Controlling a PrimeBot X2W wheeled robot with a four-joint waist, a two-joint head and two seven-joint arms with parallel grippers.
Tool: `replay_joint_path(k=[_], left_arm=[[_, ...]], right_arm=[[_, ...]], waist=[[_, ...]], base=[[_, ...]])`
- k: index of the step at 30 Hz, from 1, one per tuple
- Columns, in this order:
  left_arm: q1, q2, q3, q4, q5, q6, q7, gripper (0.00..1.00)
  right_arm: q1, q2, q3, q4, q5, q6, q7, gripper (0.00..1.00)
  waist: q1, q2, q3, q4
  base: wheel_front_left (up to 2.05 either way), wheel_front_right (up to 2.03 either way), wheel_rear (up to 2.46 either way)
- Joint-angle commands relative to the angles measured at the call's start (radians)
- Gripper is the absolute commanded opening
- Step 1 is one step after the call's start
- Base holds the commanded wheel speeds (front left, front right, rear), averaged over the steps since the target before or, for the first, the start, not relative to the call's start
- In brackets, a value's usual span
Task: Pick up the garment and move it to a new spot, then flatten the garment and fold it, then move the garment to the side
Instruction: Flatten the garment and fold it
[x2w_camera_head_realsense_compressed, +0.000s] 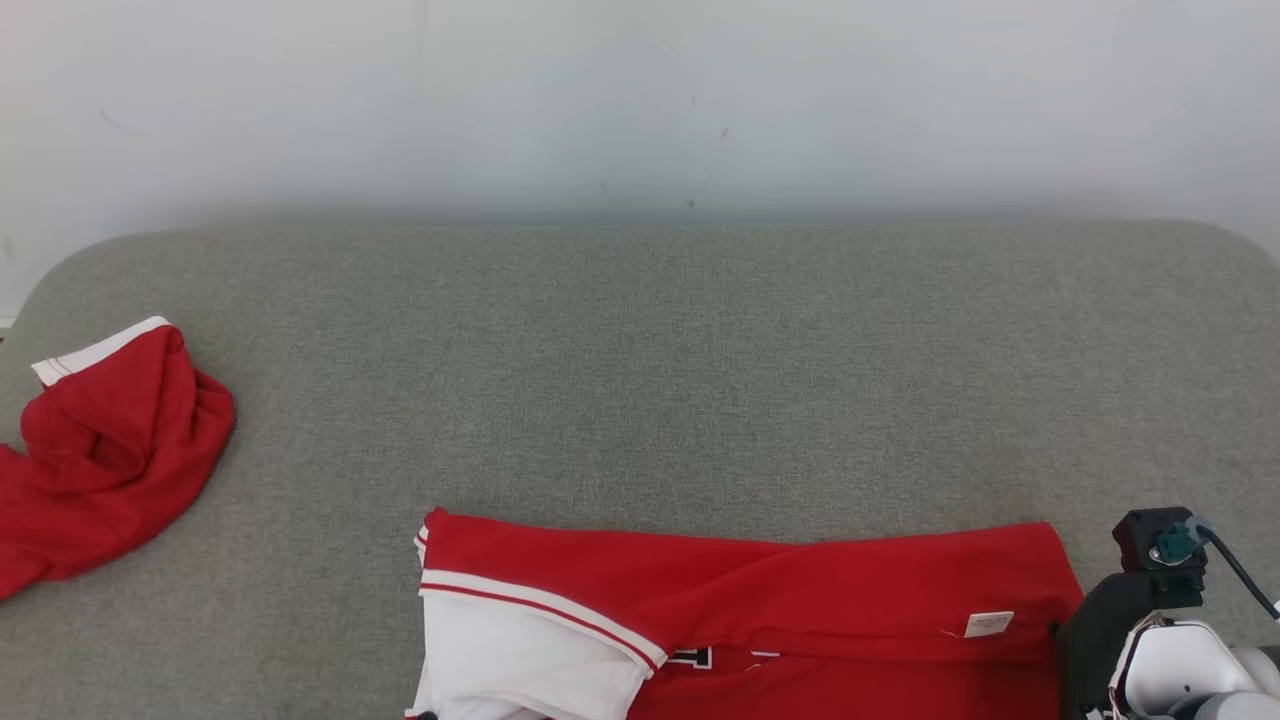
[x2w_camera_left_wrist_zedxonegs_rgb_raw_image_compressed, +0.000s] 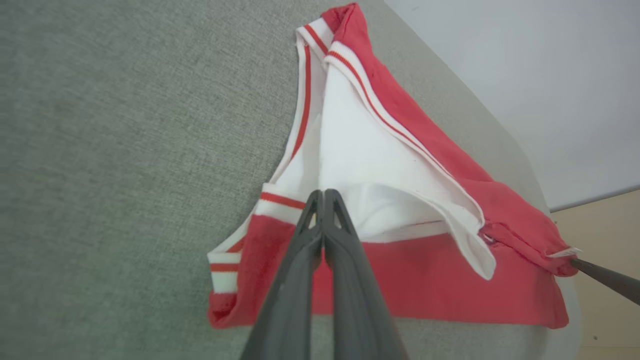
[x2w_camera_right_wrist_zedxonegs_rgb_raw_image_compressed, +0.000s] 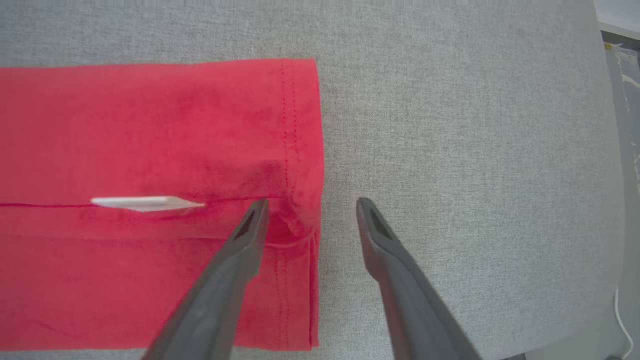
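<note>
A pale wall (x2w_camera_head_realsense_compressed: 640, 100) stood behind a wide table (x2w_camera_head_realsense_compressed: 640, 380) covered in grey cloth, its far corners rounded. The garment (x2w_camera_head_realsense_compressed: 760, 600), red with white panels and red-and-white striped trim, lay at the table's near edge, about the middle and a little toward the robot's right. It was folded into a long band. Its white part lay at the robot's left end and a plain red stitched hem at the right end. A second garment (x2w_camera_head_realsense_compressed: 100, 470), also red with a white striped edge, sat crumpled at the far left of the table, well apart from the first.

The right arm (x2w_camera_head_realsense_compressed: 1160, 640), dark and pale with a cable at its wrist, stood just beside the garment's right end.

The left gripper (x2w_camera_left_wrist_zedxonegs_rgb_raw_image_compressed: 322, 192) had its two fingers pressed together, tips at the white cloth near the striped trim. I could not tell whether any cloth was pinched between them. The right gripper (x2w_camera_right_wrist_zedxonegs_rgb_raw_image_compressed: 312, 201) was spread wide and held nothing. One finger hung over the corner of the red hem, the other over bare grey cloth beside it. From the left wrist's side, one of its dark fingers (x2w_camera_left_wrist_zedxonegs_rgb_raw_image_compressed: 607, 278) showed just beside that corner.

A small white label (x2w_camera_right_wrist_zedxonegs_rgb_raw_image_compressed: 145, 202) stuck out of the fold line near the hem.
</note>
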Motion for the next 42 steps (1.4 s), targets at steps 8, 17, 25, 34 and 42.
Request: replay_joint_path(k=[8,17,25,34,42], left_arm=[[-0.005,0.01,-0.016,0.045,0.047,0.008,-0.036,1.0],[-0.032,0.037,0.025,0.083,0.206,0.046,-0.242,1.0],[-0.001,-0.01,0.191,-0.133,0.42,0.034,-0.259,1.0],[0.056,-0.066,0.255,-0.231,0.515,0.0,-0.26,1.0],[0.067,-0.072,0.247,-0.222,0.53,-0.016,-0.26,1.0]], right_arm=[[0.014,0.036,-0.05,-0.037,0.011,-0.002,-0.055,1.0],[0.089,0.102,-0.2,-0.114,0.126,-0.002,-0.235,1.0],[0.127,0.103,-0.246,0.022,0.267,-0.002,-0.379,1.0],[0.097,0.103,-0.211,0.202,0.258,-0.002,-0.44,1.0],[0.058,0.103,-0.214,0.306,0.218,-0.002,-0.467,1.0]], waist=[[0.0,0.0,-0.007,0.004],[0.0,0.0,-0.05,0.031],[0.0,0.0,-0.075,0.048],[0.0,0.0,-0.083,0.068],[0.0,0.0,-0.081,0.08]], base=[[0.0,0.0,0.0],[0.0,0.0,0.0],[0.0,0.0,0.0],[0.0,0.0,0.0],[0.0,0.0,0.0]])
